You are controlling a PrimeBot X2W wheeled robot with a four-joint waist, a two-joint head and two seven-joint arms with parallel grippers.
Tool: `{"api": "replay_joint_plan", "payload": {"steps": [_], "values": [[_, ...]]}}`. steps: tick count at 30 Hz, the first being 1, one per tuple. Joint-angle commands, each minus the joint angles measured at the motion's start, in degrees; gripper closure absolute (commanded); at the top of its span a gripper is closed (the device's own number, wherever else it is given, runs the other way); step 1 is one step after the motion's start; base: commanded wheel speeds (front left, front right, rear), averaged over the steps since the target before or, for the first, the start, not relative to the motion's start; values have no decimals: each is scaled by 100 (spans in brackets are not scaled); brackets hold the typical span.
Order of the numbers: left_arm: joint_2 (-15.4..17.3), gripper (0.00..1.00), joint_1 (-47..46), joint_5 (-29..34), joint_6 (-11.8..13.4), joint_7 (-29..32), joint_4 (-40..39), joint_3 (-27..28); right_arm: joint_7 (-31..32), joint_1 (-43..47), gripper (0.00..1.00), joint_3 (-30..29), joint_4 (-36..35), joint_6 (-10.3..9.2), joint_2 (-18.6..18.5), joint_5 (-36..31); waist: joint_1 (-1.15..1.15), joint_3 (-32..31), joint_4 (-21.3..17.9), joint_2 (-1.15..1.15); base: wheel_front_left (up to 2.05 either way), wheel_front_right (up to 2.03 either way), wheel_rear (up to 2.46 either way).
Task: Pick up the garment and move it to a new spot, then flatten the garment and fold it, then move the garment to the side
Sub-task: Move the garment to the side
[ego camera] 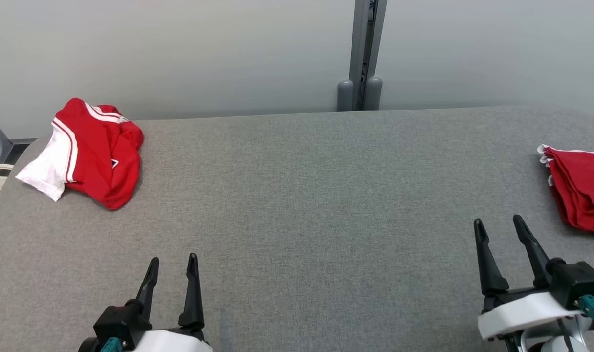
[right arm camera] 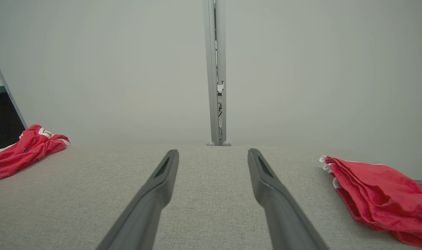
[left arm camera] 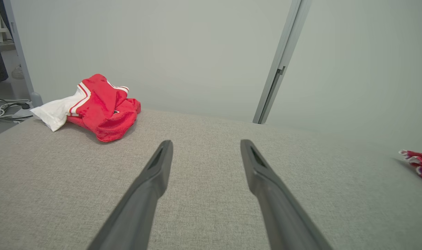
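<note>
**Both claws free, crumpled garment waiting left of the post**

Our left claw [ego camera: 173, 257] and right claw [ego camera: 497, 220] both stand spread wide with nothing between their fingers, over the near part of the grey desk [ego camera: 316, 195]. We take the post [ego camera: 363, 54] at the back wall as our mark.

The crumpled garment [ego camera: 96, 151], red with white stripes and a white panel, lies far to the left of the post at the desk's back corner. It is well apart from both claws. A folded garment [ego camera: 578, 190], also red, lies far to the right of the post at the desk's edge, near our right claw but not touching it. We judge that one finished, so the crumpled one is ours to take.

We expect soft, light, limp cloth: nothing to break, but it will sag, bunch and trail once lifted, and may drag on the woven desk cover. The left claw is the nearer one. A raised red fold on top of the heap looks the surest pinch, and the white panel jutting away from the post is a second choice. Where the shoulders lie we cannot tell.
</note>
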Motion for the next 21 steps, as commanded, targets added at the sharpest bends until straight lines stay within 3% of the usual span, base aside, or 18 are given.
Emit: {"api": "replay_joint_plan", "payload": {"steps": [1, 8, 21], "values": [[20, 0, 45, 16, 13, 1, -35, 22, 22, 75, 0, -35, -87, 2, -15, 18, 0, 7, -5, 0, 0, 0, 0], [19, 0, 100, -26, 65, 1, -65, 25, 41, 342, 0, 46, -338, 2, -8, 399, 0, 15, -4, 0, 0, 0, 0], [19, 0, 11, 11, 58, 1, 7, -71, 138, 421, 0, 95, -333, 2, -6, 463, 0, -41, -10, 0, 0, 0, 0]]}}
